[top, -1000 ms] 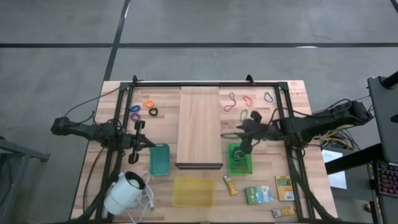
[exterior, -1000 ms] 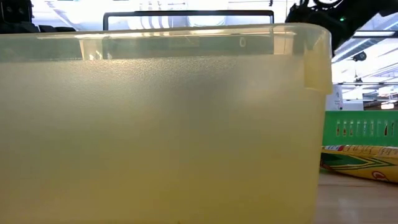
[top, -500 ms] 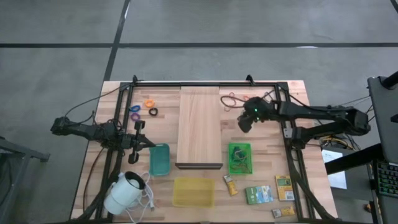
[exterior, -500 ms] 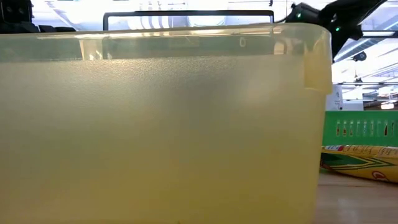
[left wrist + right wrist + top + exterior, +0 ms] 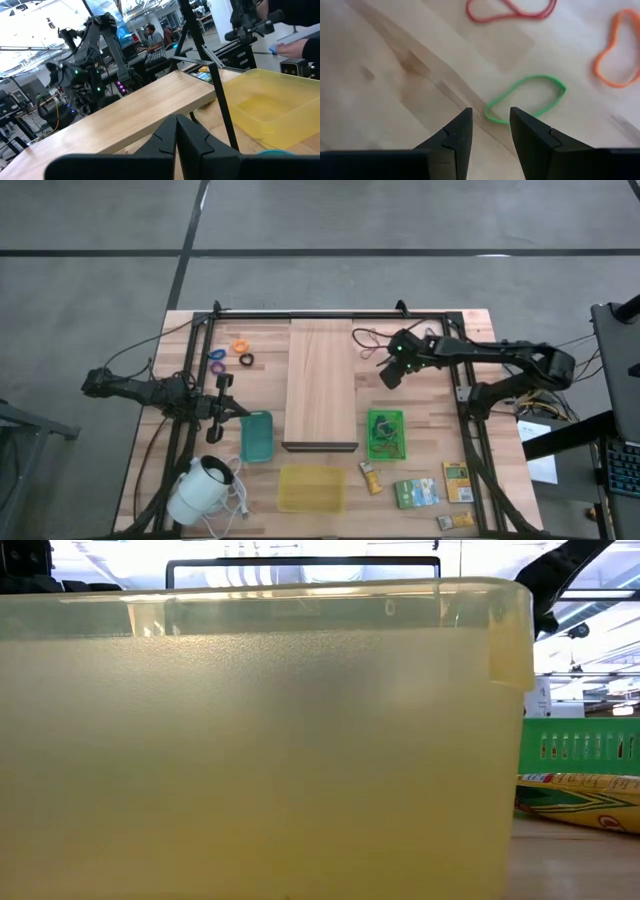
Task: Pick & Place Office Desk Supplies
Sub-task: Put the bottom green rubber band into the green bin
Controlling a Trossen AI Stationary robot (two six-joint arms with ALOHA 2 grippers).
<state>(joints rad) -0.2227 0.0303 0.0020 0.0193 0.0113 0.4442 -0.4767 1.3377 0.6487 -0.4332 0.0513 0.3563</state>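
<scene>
In the right wrist view, a green rubber band (image 5: 526, 97), a red one (image 5: 510, 12) and an orange one (image 5: 615, 55) lie flat on the wood. My right gripper (image 5: 490, 125) is open and points steeply down at them. The green band's near end shows between its fingertips, and I cannot tell whether they touch it. From above, this gripper (image 5: 391, 372) stands right of the long board (image 5: 321, 384), its arm covering most bands. Orange (image 5: 240, 346), purple (image 5: 216, 355) and black (image 5: 246, 360) rings lie left of the board. My left gripper (image 5: 238, 411) waits at the left, shut and level.
A green basket (image 5: 386, 434), a teal bin (image 5: 256, 436) and a yellow bin (image 5: 311, 487) stand toward the near edge. Small packets (image 5: 416, 493) lie at the near right. A white corded device (image 5: 203, 490) sits near left. The yellow bin fills the low view.
My right gripper has swung from above the green basket toward the table's far edge and come down over the rubber bands, turning about as it went. Its fingers stay apart.
</scene>
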